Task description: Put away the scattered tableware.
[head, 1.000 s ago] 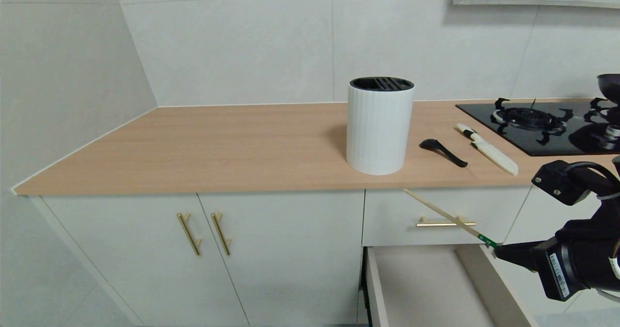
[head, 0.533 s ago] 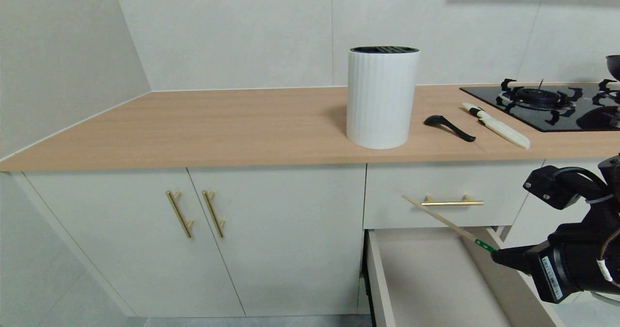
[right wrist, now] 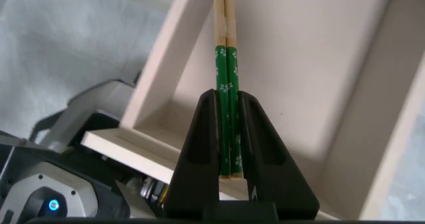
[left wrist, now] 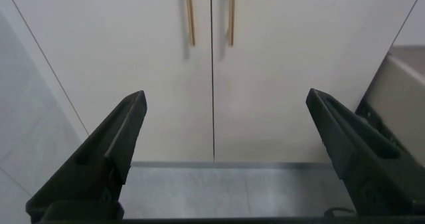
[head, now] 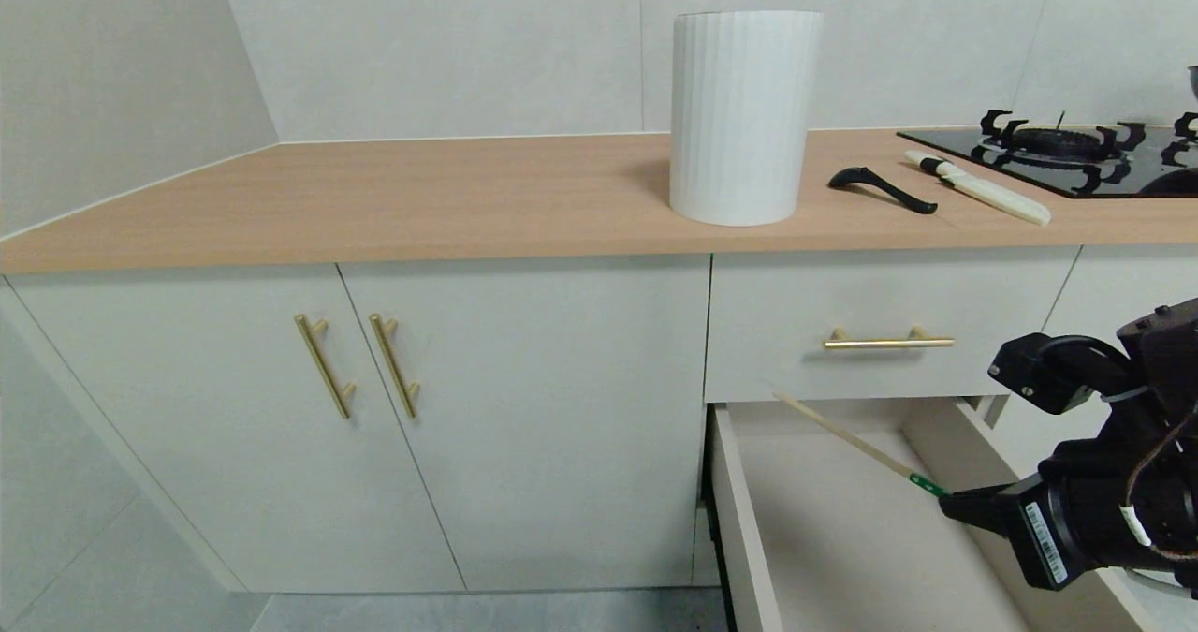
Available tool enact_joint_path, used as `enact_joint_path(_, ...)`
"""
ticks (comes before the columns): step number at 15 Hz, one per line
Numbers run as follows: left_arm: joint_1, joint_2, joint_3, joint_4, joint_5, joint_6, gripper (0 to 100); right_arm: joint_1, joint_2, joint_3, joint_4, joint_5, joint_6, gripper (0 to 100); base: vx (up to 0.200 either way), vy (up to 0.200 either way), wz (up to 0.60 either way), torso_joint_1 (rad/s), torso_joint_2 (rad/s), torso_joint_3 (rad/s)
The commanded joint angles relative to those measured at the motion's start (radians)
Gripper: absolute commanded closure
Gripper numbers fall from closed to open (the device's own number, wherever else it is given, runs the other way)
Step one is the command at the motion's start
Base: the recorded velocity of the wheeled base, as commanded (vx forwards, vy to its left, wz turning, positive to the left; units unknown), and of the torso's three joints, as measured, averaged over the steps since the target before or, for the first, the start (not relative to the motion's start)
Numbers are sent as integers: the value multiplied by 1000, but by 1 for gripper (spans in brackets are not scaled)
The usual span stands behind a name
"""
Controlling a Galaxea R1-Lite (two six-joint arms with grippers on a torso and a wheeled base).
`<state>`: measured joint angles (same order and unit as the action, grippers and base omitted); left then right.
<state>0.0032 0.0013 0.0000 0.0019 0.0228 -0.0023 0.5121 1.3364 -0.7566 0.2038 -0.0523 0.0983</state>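
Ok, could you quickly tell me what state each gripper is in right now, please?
Left gripper: open, holding nothing.
Right gripper: shut on the chopsticks.

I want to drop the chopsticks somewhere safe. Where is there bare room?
The open drawer has a bare floor between its side walls, under the chopsticks held by the right gripper. The countertop is bare from the wall corner to the white holder. Between holder and stove it is crowded: black spoon and knife.

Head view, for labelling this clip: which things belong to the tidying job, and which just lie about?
Job: green-ended wooden chopsticks, right gripper, open white drawer, black spoon, white knife, white ribbed holder.
Lying about: black gas hob, white cupboard doors.
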Motion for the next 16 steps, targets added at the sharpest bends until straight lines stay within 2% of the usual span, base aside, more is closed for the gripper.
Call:
enact_joint_path(1, 1, 0, 0, 0, 0, -1, 0, 0, 18, 0, 0, 0, 0, 100, 0, 0, 0, -46, 154, 115)
enact_joint_path(5, 1, 0, 0, 0, 0, -1, 0, 2, 49, 8, 0, -1, -8, 100, 0, 0, 0, -10, 35, 21)
enact_joint_path(11, 0, 0, 0, 0, 0, -1, 0, -9, 236, 0, -4, -3, -12, 100, 0, 0, 0, 0, 0, 0)
enact_joint_path(15, 1, 0, 0, 0, 0, -1, 0, -27, 420, -13, -112, -11, 41, 100, 0, 0, 0, 0, 0, 0)
enact_joint_path(16, 1, 0, 0, 0, 0, -1, 0, -32, 480, -23, -187, -14, 95, 100, 0, 0, 0, 0, 0, 0)
